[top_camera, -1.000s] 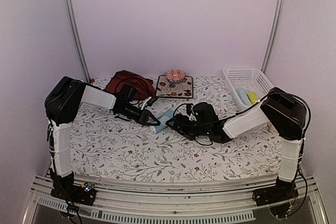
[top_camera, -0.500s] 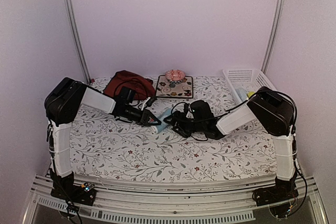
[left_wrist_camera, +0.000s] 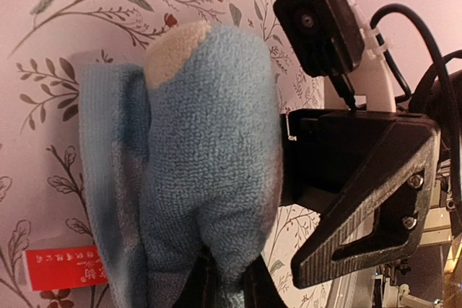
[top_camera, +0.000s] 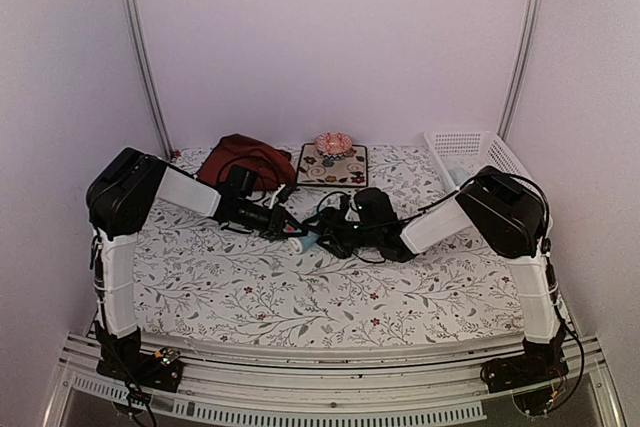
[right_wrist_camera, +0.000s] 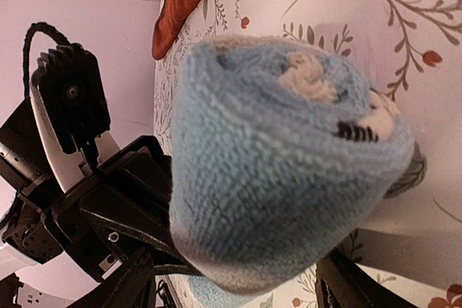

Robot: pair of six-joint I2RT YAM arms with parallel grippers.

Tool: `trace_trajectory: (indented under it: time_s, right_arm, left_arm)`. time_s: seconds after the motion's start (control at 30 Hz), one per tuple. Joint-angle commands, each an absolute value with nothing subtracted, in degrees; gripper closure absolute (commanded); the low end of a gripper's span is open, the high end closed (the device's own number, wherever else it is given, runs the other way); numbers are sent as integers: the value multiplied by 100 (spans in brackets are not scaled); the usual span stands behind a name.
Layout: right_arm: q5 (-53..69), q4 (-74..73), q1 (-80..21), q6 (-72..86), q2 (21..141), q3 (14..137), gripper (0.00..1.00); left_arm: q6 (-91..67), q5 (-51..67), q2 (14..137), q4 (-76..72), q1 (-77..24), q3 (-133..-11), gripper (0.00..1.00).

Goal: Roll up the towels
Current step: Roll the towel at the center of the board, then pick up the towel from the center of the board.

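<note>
A light blue towel (top_camera: pixel 306 238) lies rolled up on the table between my two grippers. In the left wrist view the towel (left_wrist_camera: pixel 202 142) fills the frame, with a red label at its lower left. My left gripper (left_wrist_camera: pixel 227 288) is shut and pinches the towel's near end. In the top view it (top_camera: pixel 287 226) sits at the roll's left. My right gripper (top_camera: pixel 325 237) is at the roll's right end. In the right wrist view its fingers (right_wrist_camera: pixel 136 279) stand wide apart on either side of the roll (right_wrist_camera: pixel 281 164). The dark red towel (top_camera: pixel 240 158) lies bunched at the back left.
A square dark floral mat (top_camera: pixel 333 166) with a pink round thing (top_camera: pixel 333 143) on it lies at the back middle. A white basket (top_camera: pixel 468 150) stands at the back right, partly hidden by my right arm. Black cables hang near both wrists.
My right arm has moved left until its gripper reaches the roll's end. The left gripper has stayed in place with the towel.
</note>
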State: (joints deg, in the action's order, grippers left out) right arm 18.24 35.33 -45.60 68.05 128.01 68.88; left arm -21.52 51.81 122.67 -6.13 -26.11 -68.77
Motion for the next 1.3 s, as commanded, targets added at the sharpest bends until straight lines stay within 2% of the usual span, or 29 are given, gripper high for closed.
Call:
trace_trajectory:
  time_s: [0.0, 0.5, 0.73, 0.83, 1.0, 1.17, 1.27]
  right_arm:
    - [1816, 3434, -4490, 6925, 13169, 7173, 25]
    - [1930, 3283, -4431, 6979, 13814, 7700, 32]
    - [1982, 3151, -4434, 6918, 13930, 7839, 40]
    - [2041, 3096, -4438, 6858, 14026, 7953, 47]
    - [2130, 3118, -4392, 6730, 14124, 8063, 65]
    - [2130, 3246, -4335, 6552, 14065, 8076, 76]
    - [2119, 3254, -4320, 6414, 14027, 8135, 80]
  left_arm:
    - [-2367, 5183, 12551, -519, -2567, -6768, 99]
    - [-2584, 5534, 12657, -795, -2439, -6665, 96]
    - [-2451, 5576, 12758, -644, -2435, -6749, 94]
    - [-2402, 5627, 12786, -622, -2435, -6754, 93]
    - [-2203, 5753, 12770, -430, -2435, -6820, 83]
    - [-1961, 5827, 12621, -242, -2427, -6816, 67]
    - [-1861, 5827, 12550, -148, -2394, -6820, 64]
